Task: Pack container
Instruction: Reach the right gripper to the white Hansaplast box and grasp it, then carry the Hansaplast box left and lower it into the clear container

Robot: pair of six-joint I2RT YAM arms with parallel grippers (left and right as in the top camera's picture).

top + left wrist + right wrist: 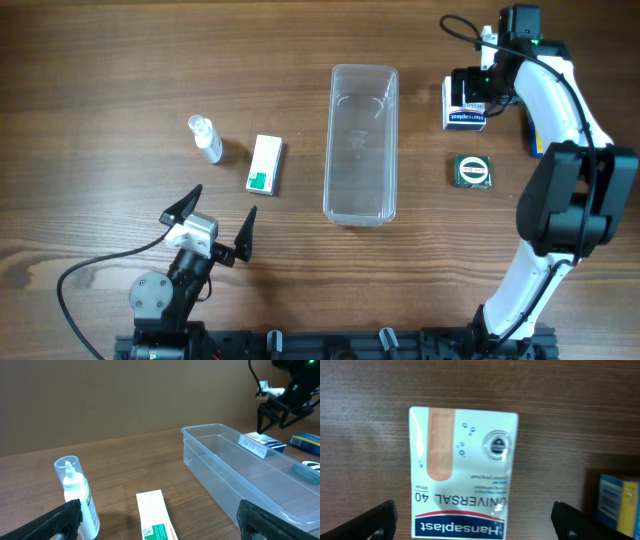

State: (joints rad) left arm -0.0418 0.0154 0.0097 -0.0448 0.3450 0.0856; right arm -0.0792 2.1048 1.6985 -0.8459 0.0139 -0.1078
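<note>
Seeing the container (360,145) flat on the tabletop (120,80) at centre, open side up, long axis running away from the arm bases. Finding the left gripper (225,199) raised at front left, well apart from the container; reading its fingers (60,520) as spread wide, gripping nothing. Spotting a small white bottle (206,139) upright and a white-and-green box (265,163) lying flat beside it, both left of the container. Placing the right gripper (467,100) over a Hansaplast plaster box (462,475) just right of the container's far end; reading its fingers (370,520) as wide, straddling the box, clear of both sides. Cannot tell whether touching its top. Noting a square green box (472,171) nearer the arm bases than that box, and a blue box (618,502) near on its right, partly hidden by the arm.
</note>
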